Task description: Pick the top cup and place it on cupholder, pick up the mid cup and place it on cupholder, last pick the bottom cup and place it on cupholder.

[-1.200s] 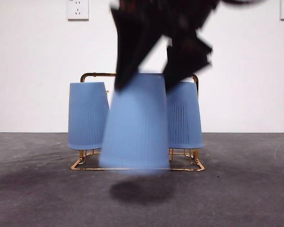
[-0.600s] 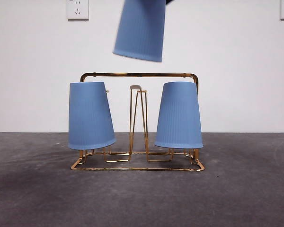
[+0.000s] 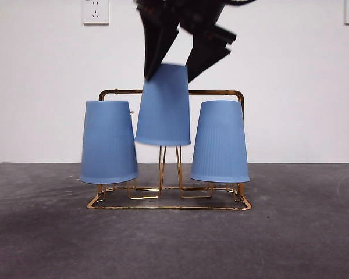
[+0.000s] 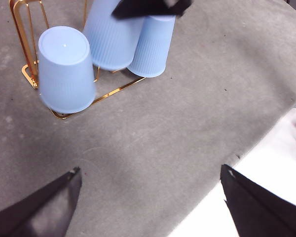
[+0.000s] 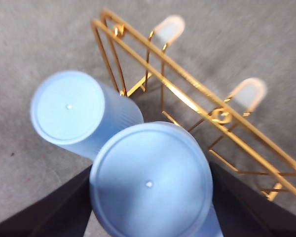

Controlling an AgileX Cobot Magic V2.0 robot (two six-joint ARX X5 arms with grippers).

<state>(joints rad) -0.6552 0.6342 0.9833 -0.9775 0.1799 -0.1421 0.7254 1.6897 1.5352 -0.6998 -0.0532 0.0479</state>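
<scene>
R gripper clamped on 3rd cup, upside-down over cupholder mid prong btwn 2 hung cups so mouth drops on; L gripper idle, fingers apart.

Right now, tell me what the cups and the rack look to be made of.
The blue cups look like matte plastic: fine vertical ribs, no glare, a small moulding dot on the base. The cupholder looks like thin bent metal wire with a shiny gold finish; its prong tips appear white-capped, material unclear.

The cupholder is shiny gold-coloured metal wire. The cups on it look like matt ribbed plastic (blue). The table under it is rough grey.
</scene>
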